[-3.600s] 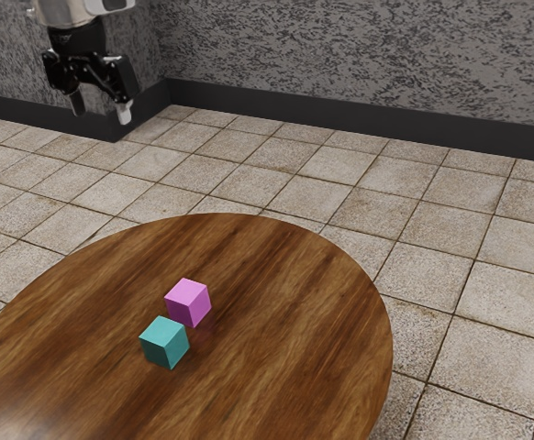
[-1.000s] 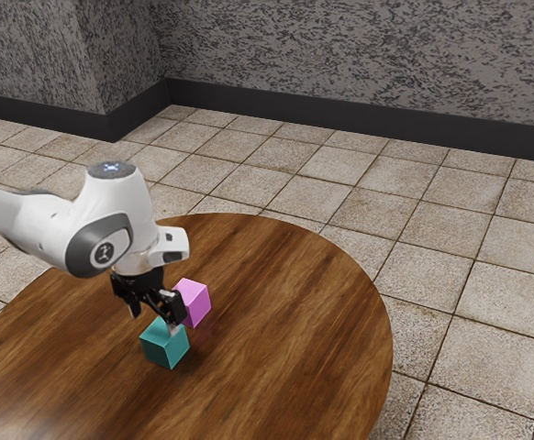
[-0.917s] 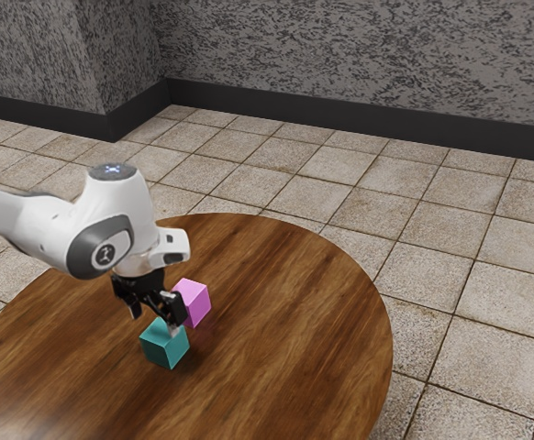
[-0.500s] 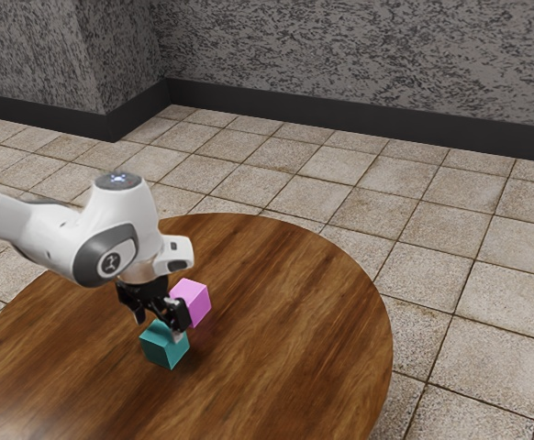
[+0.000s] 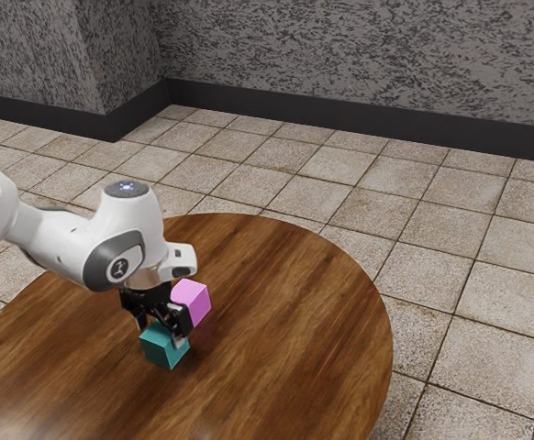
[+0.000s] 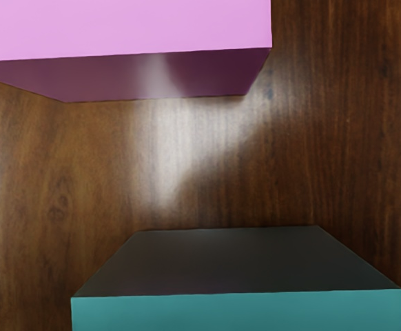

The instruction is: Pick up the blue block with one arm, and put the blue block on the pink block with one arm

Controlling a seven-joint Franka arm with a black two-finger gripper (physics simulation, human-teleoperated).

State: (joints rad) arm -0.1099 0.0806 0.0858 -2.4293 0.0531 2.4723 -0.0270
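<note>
At the frame's lower left, the open black gripper (image 5: 162,323) should go lower squarely around the small teal-blue cube (image 5: 164,349), not touching the pink cube (image 5: 193,301).

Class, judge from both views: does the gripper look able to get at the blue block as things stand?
Probably yes: the gripper sits right over the blue block, and the pink block stands apart across bare table.

The table (image 5: 294,302) is glossy, polished wood with visible grain. The pink block (image 5: 192,300) and blue block (image 5: 162,353) look smooth and matt. The wall (image 5: 340,46) is rough and speckled.
</note>
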